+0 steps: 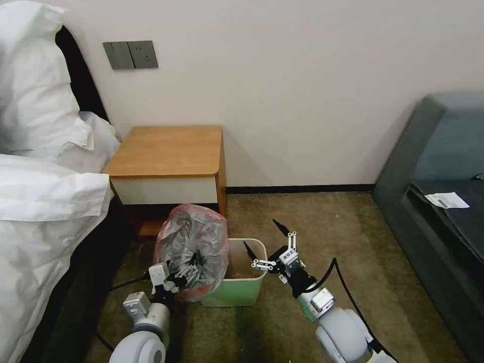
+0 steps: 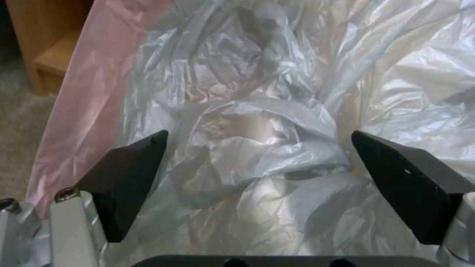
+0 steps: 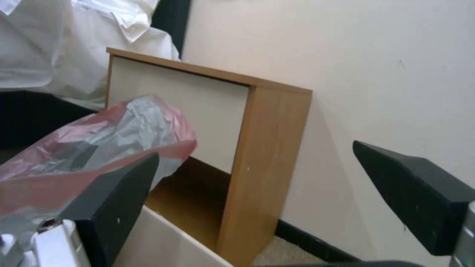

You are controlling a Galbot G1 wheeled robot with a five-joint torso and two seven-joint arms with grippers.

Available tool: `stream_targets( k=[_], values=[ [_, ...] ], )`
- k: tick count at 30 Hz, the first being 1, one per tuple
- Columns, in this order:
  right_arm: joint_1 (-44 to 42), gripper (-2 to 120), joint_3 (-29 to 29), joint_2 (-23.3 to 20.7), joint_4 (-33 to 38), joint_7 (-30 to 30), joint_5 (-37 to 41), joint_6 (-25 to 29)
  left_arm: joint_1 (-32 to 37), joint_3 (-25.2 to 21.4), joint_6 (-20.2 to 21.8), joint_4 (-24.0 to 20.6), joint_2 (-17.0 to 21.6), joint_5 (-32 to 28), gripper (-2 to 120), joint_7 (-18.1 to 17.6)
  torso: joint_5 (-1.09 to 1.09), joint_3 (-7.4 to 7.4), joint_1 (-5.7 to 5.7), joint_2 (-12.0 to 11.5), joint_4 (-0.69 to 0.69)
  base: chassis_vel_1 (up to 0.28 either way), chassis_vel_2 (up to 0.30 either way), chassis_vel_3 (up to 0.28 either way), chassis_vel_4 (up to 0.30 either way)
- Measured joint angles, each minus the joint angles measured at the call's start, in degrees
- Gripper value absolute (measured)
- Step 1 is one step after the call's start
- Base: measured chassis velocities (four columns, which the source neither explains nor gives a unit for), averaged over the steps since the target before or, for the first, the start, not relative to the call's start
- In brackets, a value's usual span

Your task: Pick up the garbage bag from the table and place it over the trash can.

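The garbage bag (image 1: 194, 244), crinkly grey plastic with a pink-red rim, bulges up over the left side of the pale green trash can (image 1: 241, 291) on the carpet. My left gripper (image 1: 182, 272) is pushed into the bag from the front, fingers wide open, with crumpled plastic (image 2: 257, 148) lying between them. My right gripper (image 1: 263, 238) hovers open over the can's right rim, nothing between its fingers. The right wrist view shows the bag (image 3: 99, 148), the can's pale wall (image 3: 168, 244) and the table (image 3: 262, 148). The wooden table (image 1: 171, 151) stands behind the can with a bare top.
A bed with white bedding (image 1: 45, 201) runs along the left, close to my left arm. A dark grey sofa (image 1: 443, 191) with a paper slip stands at the right. Open carpet (image 1: 322, 222) lies between can and sofa. The wall is right behind the table.
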Motion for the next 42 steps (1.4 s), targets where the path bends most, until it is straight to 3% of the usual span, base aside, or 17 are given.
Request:
stream_targets(
  k=[9,20,25,33,42],
  values=[
    [-0.31,100,0.08,0.15,-0.48,-0.01,-0.12,0.67,-1.13,-1.59,2.68,-1.78,-0.09,0.12,93,-1.64,0.0,0.0,0.0,0.0,0.0,0.0,0.0,0.0,0.0],
    [-0.1,100,-0.11,0.2,-0.44,-0.02,-0.18,0.65,-1.56,-1.7,3.92,-0.86,-0.07,-0.23,92,-1.32,0.0,0.0,0.0,0.0,0.0,0.0,0.0,0.0,0.0],
    [-0.62,100,0.03,0.56,-0.71,-0.09,-0.44,1.12,-1.68,-2.12,6.08,-0.58,-0.09,0.78,79,-0.89,0.0,0.0,0.0,0.0,0.0,0.0,0.0,0.0,0.0],
    [-0.92,100,0.08,0.99,-0.75,-0.25,-0.75,1.61,-1.85,-3.12,7.14,0.16,0.39,0.93,76,0.6,-0.01,0.0,0.0,0.0,0.0,0.0,0.0,0.0,0.0],
    [-1.29,100,-0.1,1.58,-0.17,-0.5,-1.32,1.95,-1.54,-2.48,7.26,1.15,0.4,1.87,43,2.74,0.0,0.0,0.0,0.0,0.0,0.0,0.0,0.0,0.0]
  ],
)
